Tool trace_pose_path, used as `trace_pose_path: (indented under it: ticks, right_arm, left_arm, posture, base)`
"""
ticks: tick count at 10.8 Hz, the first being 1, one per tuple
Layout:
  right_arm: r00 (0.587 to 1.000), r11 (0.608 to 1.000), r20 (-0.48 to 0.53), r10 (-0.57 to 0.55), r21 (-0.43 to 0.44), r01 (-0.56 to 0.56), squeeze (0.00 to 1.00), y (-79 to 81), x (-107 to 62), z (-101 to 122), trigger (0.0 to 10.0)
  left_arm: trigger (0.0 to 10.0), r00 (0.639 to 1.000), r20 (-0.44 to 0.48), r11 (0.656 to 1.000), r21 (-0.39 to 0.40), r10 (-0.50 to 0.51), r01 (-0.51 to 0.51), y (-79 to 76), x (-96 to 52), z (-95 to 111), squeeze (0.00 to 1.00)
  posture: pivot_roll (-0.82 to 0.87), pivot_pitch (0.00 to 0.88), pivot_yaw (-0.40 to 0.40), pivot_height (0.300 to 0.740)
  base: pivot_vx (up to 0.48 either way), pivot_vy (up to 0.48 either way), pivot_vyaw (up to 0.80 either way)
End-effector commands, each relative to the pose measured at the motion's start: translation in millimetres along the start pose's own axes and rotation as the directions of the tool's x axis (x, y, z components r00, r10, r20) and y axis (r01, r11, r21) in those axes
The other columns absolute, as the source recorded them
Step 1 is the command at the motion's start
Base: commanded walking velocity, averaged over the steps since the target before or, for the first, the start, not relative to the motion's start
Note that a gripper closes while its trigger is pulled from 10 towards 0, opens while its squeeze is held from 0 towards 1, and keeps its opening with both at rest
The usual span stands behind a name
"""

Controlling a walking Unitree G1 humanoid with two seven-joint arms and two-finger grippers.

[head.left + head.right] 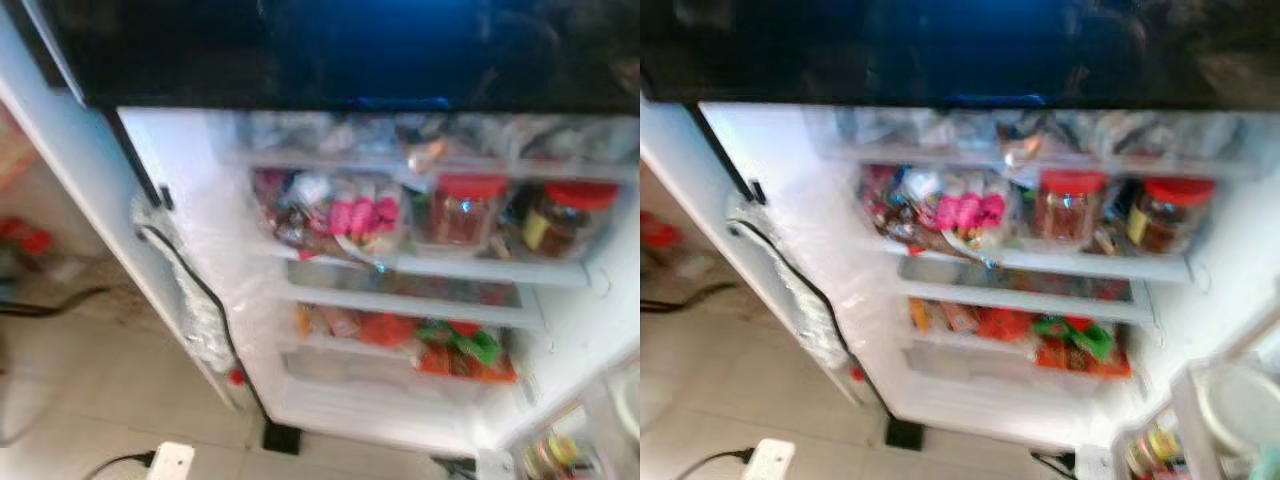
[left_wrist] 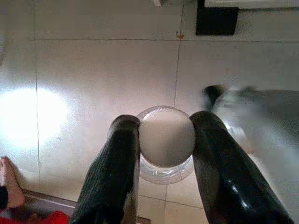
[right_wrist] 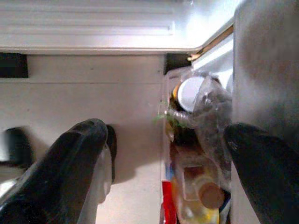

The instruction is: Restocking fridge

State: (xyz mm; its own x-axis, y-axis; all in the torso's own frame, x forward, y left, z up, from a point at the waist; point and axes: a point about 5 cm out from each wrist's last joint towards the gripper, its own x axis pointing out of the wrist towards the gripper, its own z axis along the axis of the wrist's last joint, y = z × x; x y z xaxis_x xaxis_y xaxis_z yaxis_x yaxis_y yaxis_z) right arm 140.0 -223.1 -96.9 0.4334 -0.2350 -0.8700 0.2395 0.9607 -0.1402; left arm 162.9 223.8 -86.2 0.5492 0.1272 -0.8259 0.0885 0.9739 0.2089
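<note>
The fridge (image 1: 200, 180) stands open before me, blurred. Its upper shelf holds pink packets (image 1: 360, 215) and two red-lidded jars (image 1: 465, 210), and a lower shelf carries red and green packets (image 1: 460, 350). In the left wrist view, my left gripper (image 2: 166, 126) is shut on a clear bottle with a white cap (image 2: 167, 140), held over the tiled floor. In the right wrist view, my right gripper (image 3: 166, 133) is open with its fingers wide apart and nothing between them. It is next to the door bin (image 3: 196, 140), which holds bottles and a plastic bag.
The fridge door with its stocked bins (image 1: 560, 450) stands open at the lower right. A black cable (image 1: 190, 275) runs down the fridge's left side. A white part of my left arm shows above the floor tiles. A person's bare foot (image 2: 7, 182) is near my left arm.
</note>
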Motion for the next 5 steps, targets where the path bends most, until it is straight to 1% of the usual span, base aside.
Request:
trace_pose_path:
  ticks: [1,5]
  right_arm:
    - [1.0,1.0,0.005,-0.011,0.012,0.011,0.0,-2.9,0.3,2.0,10.0]
    - [1.0,1.0,-0.004,-0.01,0.01,0.01,0.0,-5.1,-0.1,-1.6,10.0]
  left_arm:
    - [10.0,0.999,-0.026,1.0,0.0,0.021,-0.021,6.6,-1.6,-7.2,0.0]
    - [10.0,0.999,-0.027,1.0,-0.001,0.02,-0.02,6.2,-1.6,-7.6,0.0]
  posture:
    - [-0.01,0.066,0.024,0.74]
    - [-0.01,0.07,0.025,0.74]
  base:
    - [0.0,0.0,0.0]
    - [0.0,0.0,0.0]
